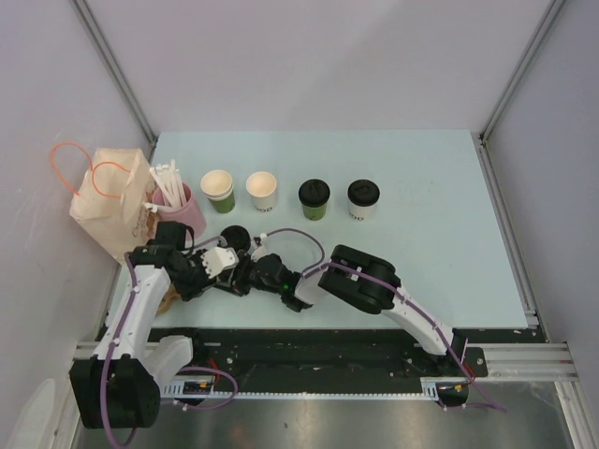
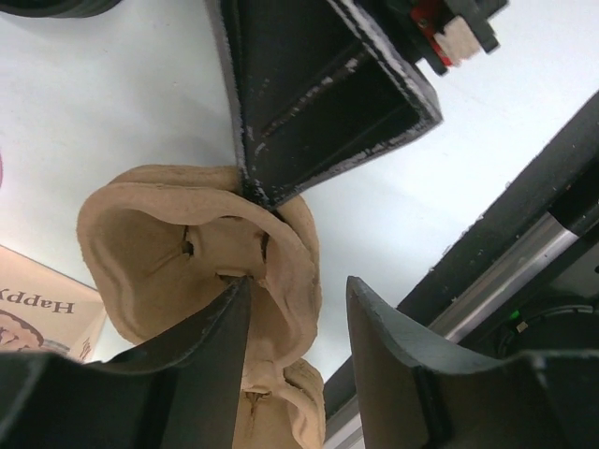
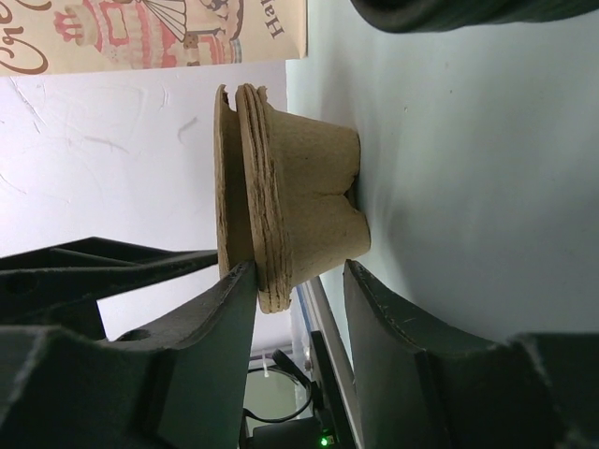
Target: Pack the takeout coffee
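**Now both grippers are at the tray stack, and the coffee cups stand farther back**

Here the left gripper (image 2: 299,290) is spread open. One black fingertip is at the wall of a cup hole in the stack of brown paper-pulp cup trays (image 2: 140,253). Nothing is squeezed. The right gripper (image 3: 301,271) is spread open too. The rim of the stack lies between its fingers and touches one of them. The stack lies on the pale blue table (image 1: 421,262), near the beige paper bag with orange handles (image 1: 108,196).

The coffee is well apart from both grippers. Four small cups stand upright in a row farther back on the table. The green paper cup with a round black lid (image 1: 314,199) and the white paper cup with a round black lid (image 1: 363,199) are on the right. The open green paper cup (image 1: 219,191) and the open white paper cup (image 1: 262,191) are on the left. A pink cup of white straws (image 1: 178,210) stands beside the bag.

I think the trays are light, rough and a bit stiff, so they should not slip. They may stick together, so take the top one by its rim.

The cups look thin and soft. A hard squeeze could dent a side or pop a lid off. I cannot tell if they are full. It seems best to hold each cup gently around the middle of its side, below the lid, and keep it upright.
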You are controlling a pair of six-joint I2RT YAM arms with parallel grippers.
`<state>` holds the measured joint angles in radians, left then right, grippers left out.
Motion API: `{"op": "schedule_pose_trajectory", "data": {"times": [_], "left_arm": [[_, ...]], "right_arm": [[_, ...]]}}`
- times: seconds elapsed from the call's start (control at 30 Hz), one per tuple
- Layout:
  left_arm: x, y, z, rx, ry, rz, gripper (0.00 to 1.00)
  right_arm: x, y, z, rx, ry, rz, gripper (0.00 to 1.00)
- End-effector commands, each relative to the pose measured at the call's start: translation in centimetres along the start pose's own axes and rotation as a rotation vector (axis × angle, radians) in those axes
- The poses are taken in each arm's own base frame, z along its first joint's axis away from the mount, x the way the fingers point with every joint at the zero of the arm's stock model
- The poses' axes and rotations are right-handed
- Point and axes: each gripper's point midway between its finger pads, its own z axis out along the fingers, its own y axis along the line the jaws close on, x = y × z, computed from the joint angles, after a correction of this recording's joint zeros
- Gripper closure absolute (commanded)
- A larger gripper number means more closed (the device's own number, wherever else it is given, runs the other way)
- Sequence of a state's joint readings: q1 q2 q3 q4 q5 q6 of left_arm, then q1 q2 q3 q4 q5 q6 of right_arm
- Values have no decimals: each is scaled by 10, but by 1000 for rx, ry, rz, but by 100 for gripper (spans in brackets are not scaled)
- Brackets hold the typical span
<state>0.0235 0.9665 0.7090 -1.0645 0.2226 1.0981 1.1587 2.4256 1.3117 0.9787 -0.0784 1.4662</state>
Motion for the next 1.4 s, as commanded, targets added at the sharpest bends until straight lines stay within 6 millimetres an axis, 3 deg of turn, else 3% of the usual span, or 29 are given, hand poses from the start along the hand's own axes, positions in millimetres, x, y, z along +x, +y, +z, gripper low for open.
{"op": "schedule_pose_trajectory", "data": {"times": [0.0,0.17,0.27,0.37,0.5,0.57,0.63,0.73,0.83,1.03,1.13,1.23,1.37], "left_arm": [[-16,10,-1,-49,-74,-30,50],[-20,13,-1,-60,-84,-48,52],[-12,5,8,-27,-57,-57,57],[-5,1,13,-9,-29,-68,55],[-14,-3,15,16,-50,-48,53],[-13,-3,17,30,-42,-57,57],[-17,-1,15,28,-54,-64,69],[-21,1,10,12,-75,-54,71],[-21,3,9,2,-69,-53,82],[-25,9,0,-35,-84,-60,92],[-27,8,-3,-30,-87,-65,88],[-25,6,-1,-13,-78,-62,73],[-23,7,2,-4,-63,-71,71]], "right_arm": [[7,14,5,-48,1,-6,53],[10,14,5,-45,4,-14,53],[10,14,5,-48,7,-12,54],[10,14,5,-50,7,-12,54],[9,13,5,-57,4,-6,54],[10,12,5,-56,7,-6,54],[9,11,5,-53,7,-3,54],[8,6,5,-46,4,3,54],[8,4,6,-43,6,11,54],[10,-2,6,-31,10,14,54],[7,-5,6,-22,6,15,54],[8,-5,6,-20,7,11,54],[9,-4,6,-22,10,9,54]]}}
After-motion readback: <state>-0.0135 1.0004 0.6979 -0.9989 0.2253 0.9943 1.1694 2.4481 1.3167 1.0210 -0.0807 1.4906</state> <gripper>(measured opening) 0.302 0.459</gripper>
